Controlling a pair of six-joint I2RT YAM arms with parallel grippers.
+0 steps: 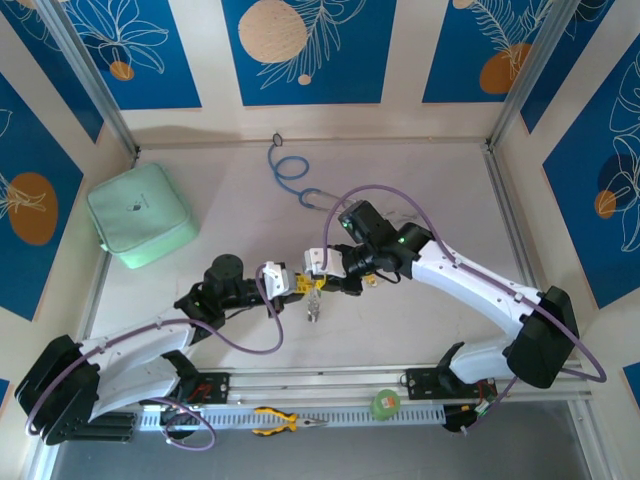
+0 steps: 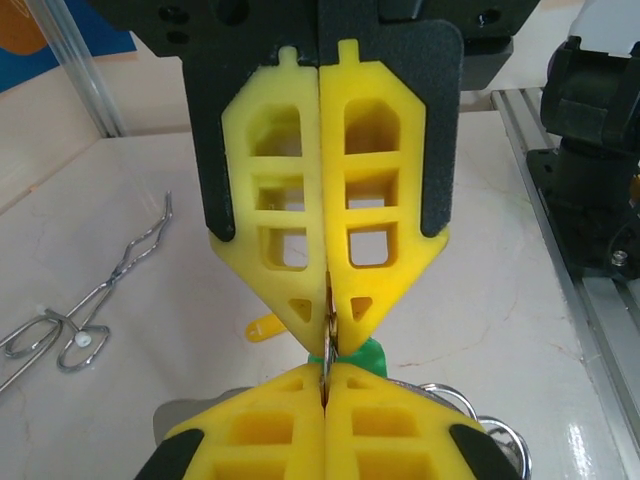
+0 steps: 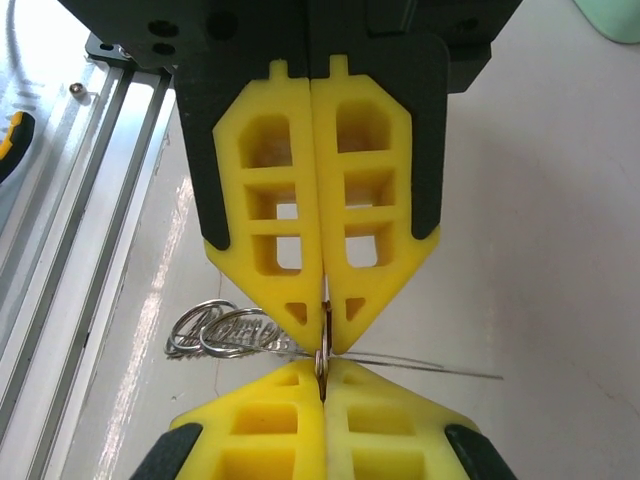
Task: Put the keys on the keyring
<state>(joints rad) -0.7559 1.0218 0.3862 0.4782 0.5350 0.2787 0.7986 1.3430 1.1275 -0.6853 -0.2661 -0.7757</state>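
Between the tips of left claw (image 2: 327, 330) and right claw (image 3: 323, 335), both pinching the keyring (image 3: 232, 330), we judge thin wire: light, springy, slippery; hold beside the keys (image 2: 362, 354).

Left arm (image 1: 130, 365), right arm (image 1: 470, 285): white shells, black joints, black bases. Purple cables (image 1: 250, 345) looping alongside. Left claw (image 2: 327, 340), right claw (image 3: 322, 340): yellow lattice fingers, black mounts.
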